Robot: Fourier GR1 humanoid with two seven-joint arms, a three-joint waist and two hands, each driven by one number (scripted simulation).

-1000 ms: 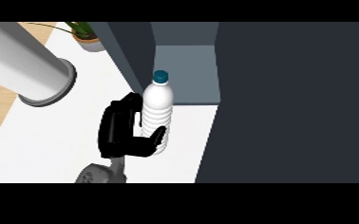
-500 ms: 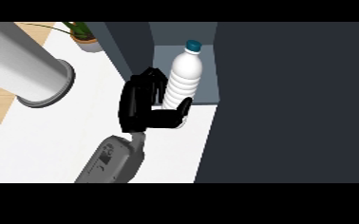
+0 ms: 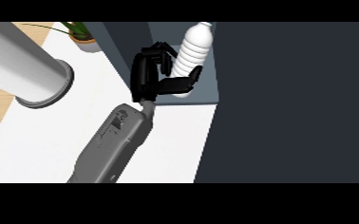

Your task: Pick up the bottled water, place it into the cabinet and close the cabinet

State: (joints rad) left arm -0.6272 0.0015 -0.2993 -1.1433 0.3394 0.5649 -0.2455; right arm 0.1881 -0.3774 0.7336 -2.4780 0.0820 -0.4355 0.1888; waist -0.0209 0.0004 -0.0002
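The left hand (image 3: 151, 76) curls round the lower half of the water bottle (image 3: 193, 47), thumb under it, holding it inside the open cabinet (image 3: 203, 95). Behind the hand lies the white counter (image 3: 63, 133); far left stands a potted plant (image 3: 82, 37).

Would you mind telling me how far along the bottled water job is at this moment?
Picked up: the white plastic water bottle sits in the left robot hand, fingers curled round it. In hand: carrying it into the dark grey cabinet opening. Left: releasing it and closing the dark cabinet door, which stands open.
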